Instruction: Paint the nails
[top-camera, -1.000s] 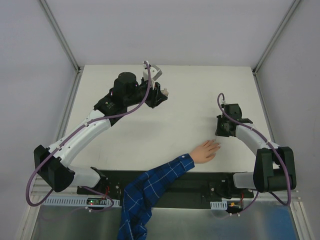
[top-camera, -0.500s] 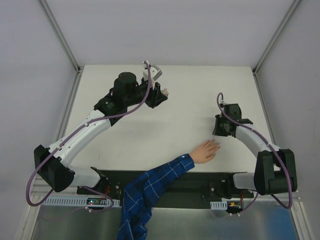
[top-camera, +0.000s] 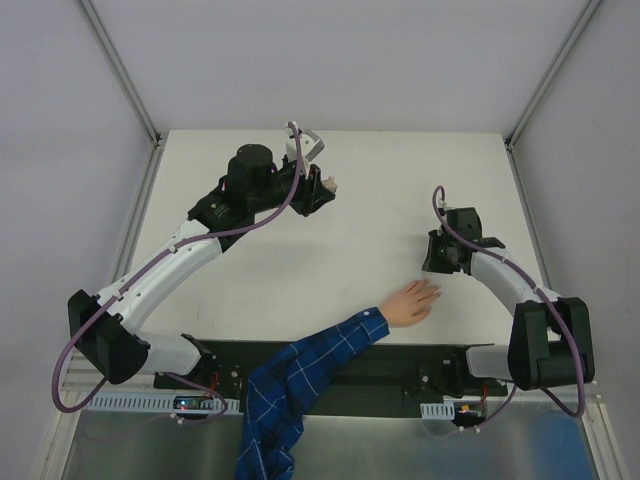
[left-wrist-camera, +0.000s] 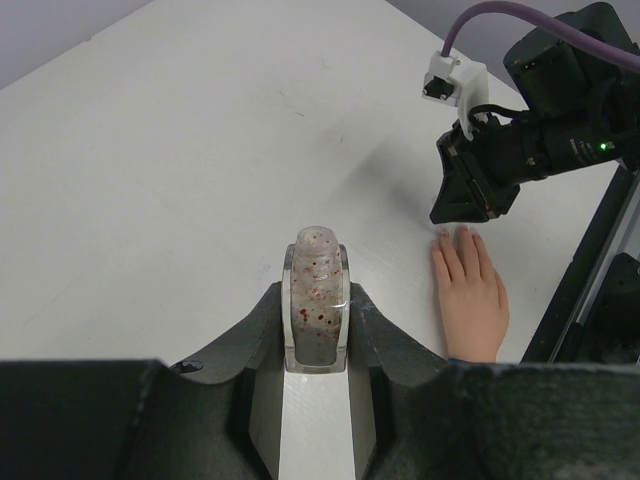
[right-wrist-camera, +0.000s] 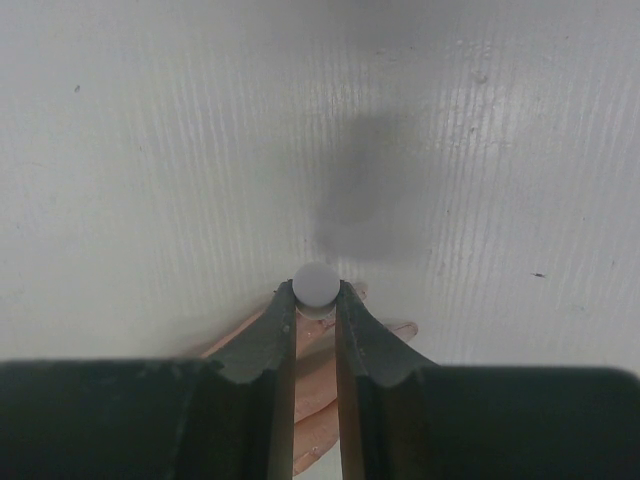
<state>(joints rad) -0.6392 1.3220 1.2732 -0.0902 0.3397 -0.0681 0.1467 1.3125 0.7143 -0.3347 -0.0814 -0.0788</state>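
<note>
A pale hand (top-camera: 408, 303) in a blue plaid sleeve (top-camera: 300, 375) lies flat at the table's near edge. Its nails are too small to make out in any view. My left gripper (top-camera: 322, 187) is far back on the table, shut on a clear bottle of speckled polish (left-wrist-camera: 317, 300). My right gripper (top-camera: 436, 263) hovers just over the fingertips (top-camera: 431, 289), shut on a brush cap with a round grey top (right-wrist-camera: 316, 284). The fingers (right-wrist-camera: 325, 385) show under it in the right wrist view. The hand (left-wrist-camera: 468, 295) and right gripper (left-wrist-camera: 465, 195) also show in the left wrist view.
The white table (top-camera: 350, 240) is walled by grey panels with metal rails at the corners (top-camera: 120, 70). A black base strip (top-camera: 400, 365) runs along the near edge. The sleeve crosses that strip between the two arm bases.
My right gripper has shifted slightly left, closer over the fingertips. The left arm and the hand have not moved.
</note>
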